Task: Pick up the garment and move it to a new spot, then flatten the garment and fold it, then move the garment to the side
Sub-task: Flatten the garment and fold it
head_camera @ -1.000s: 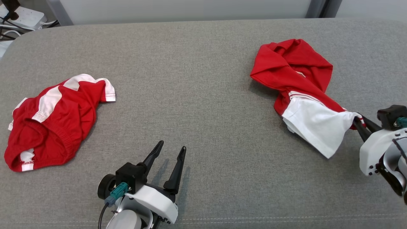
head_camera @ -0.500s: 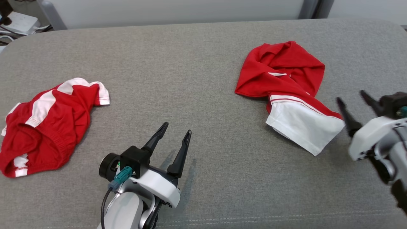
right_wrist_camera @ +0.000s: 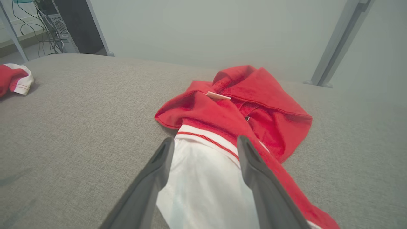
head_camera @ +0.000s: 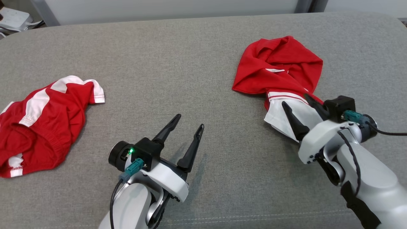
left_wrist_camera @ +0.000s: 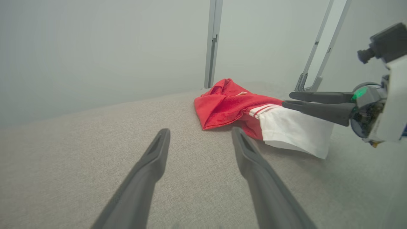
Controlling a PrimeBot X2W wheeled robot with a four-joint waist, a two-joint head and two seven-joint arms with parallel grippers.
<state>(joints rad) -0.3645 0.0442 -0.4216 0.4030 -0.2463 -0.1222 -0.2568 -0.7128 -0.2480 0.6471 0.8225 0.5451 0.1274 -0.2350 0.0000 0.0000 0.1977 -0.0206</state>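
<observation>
Head view: crumpled red garment [head_camera: 279,68] with a white, red-striped end, lying on the right part of the grey cushion [head_camera: 190,63]. Right gripper [head_camera: 294,99] over that white end, fingers spread wide, gripping nothing. Left gripper [head_camera: 189,121] equally wide and empty, above the cushion's near middle.

Left wrist view: pale wall [left_wrist_camera: 95,47] and metal post [left_wrist_camera: 211,44] behind the cushion.

Right wrist view: small pale tag [right_wrist_camera: 217,95] on the red fabric, no writing readable; computer tower [right_wrist_camera: 60,25] beyond the cushion's far left corner.

Left tool [head_camera: 190,121], right tool [head_camera: 294,99]: both splayed.
</observation>
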